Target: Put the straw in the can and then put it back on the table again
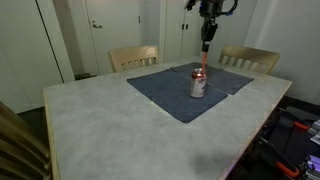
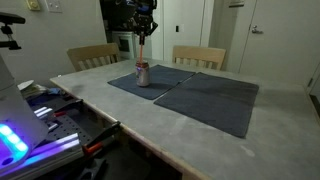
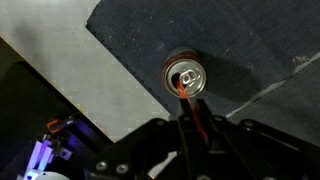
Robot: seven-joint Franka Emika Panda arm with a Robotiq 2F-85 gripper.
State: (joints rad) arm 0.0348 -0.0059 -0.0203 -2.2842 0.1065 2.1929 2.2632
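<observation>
Hand [image 1: 206, 42] pinches shut on the upper end of the thin red-orange straw [image 1: 205, 60], holding it upright with its lower tip at the can's mouth in the wrist view. The silver-grey, red-marked can [image 1: 198, 84] stands on a dark blue-grey mat [image 1: 165, 98] on the pale marbled tabletop [image 1: 100, 125]. Two wooden chairs [image 1: 133, 57] and white doors [image 1: 105, 30] lie beyond.

Pale wooden chairs [image 1: 133, 57] stand before white doors [image 1: 100, 30] — a plain, softly lit room.

arm [image 1: 212, 8] overhead, last link vertical; hand [image 1: 206, 44] pointing straight down, fingers pinched on straw [image 1: 204, 60].
</observation>
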